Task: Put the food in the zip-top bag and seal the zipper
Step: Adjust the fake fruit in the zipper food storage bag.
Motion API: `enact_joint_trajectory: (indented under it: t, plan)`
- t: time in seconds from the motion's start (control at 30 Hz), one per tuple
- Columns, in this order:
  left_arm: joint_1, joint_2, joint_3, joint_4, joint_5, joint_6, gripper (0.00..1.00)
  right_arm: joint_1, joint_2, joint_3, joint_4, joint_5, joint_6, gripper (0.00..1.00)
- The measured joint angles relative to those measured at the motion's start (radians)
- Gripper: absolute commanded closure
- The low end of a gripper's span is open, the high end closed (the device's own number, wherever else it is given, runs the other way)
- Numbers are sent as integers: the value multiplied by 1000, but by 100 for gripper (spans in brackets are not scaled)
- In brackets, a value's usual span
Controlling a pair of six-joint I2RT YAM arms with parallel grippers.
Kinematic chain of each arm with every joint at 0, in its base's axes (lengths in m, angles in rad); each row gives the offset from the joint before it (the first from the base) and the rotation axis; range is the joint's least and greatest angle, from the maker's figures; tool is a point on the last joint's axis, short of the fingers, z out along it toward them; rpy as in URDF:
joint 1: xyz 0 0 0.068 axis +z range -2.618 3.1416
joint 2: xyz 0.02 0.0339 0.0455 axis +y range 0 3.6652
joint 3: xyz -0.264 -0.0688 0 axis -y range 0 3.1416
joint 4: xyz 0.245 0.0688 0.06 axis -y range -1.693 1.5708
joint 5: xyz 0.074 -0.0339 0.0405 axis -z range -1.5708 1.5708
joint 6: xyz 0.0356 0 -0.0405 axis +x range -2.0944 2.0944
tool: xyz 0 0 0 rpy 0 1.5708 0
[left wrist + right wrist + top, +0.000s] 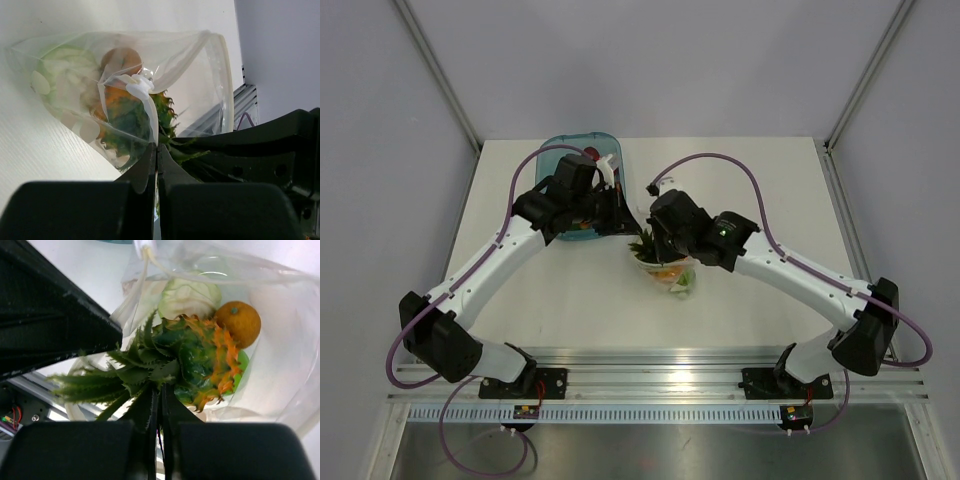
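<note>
- clear crinkly zip-top bag [668, 272] on white tabletop [550, 300] holds pale cabbage [190, 297], orange bumpy fruit [239, 322]
- left fingers [143, 172] clench its mouth edge; right fingers [152, 415] pinch spiky toy pineapple [197, 360], half inside
- zipper [227, 90] not yet sealed

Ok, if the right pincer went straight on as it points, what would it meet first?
The spiky green-and-orange plastic toy pineapple, whose leaves the right pincer grips; it would likely push deeper into the clear crinkly plastic bag, toward the bumpy orange fruit.
</note>
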Motion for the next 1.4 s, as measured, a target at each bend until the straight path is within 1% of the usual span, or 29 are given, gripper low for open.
enact_joint_trajectory:
  t: [0.2,0.3,0.43,0.53,0.63,0.73,0.9,1.07,1.23,1.27,1.4]
  plan:
    - [0,0,0,-1,5,11,100,0,31,45,-23,26,-10,100]
    - [0,0,0,-2,8,29,100,0,46,118,-100,32,-14,100]
    - [0,0,0,-2,12,51,100,0,69,277,-235,38,-20,100]
    - [0,0,0,1,21,60,100,0,71,363,-320,40,-21,100]
    - [0,0,0,-2,31,72,100,0,74,400,-382,40,-14,100]
    - [0,0,0,-2,41,80,100,0,85,401,-421,32,-3,100]
    - [-1,-1,-2,-2,49,92,100,-3,184,399,-457,0,14,100]
    - [0,-14,-6,-4,51,105,100,-50,300,431,-426,-124,26,100]
    - [0,-29,-19,1,50,109,100,-143,352,465,-417,-212,33,100]
    - [0,-30,-21,0,50,110,100,-153,361,473,-417,-219,33,98]
    - [0,-30,-24,0,50,111,100,-162,389,490,-410,-235,34,100]
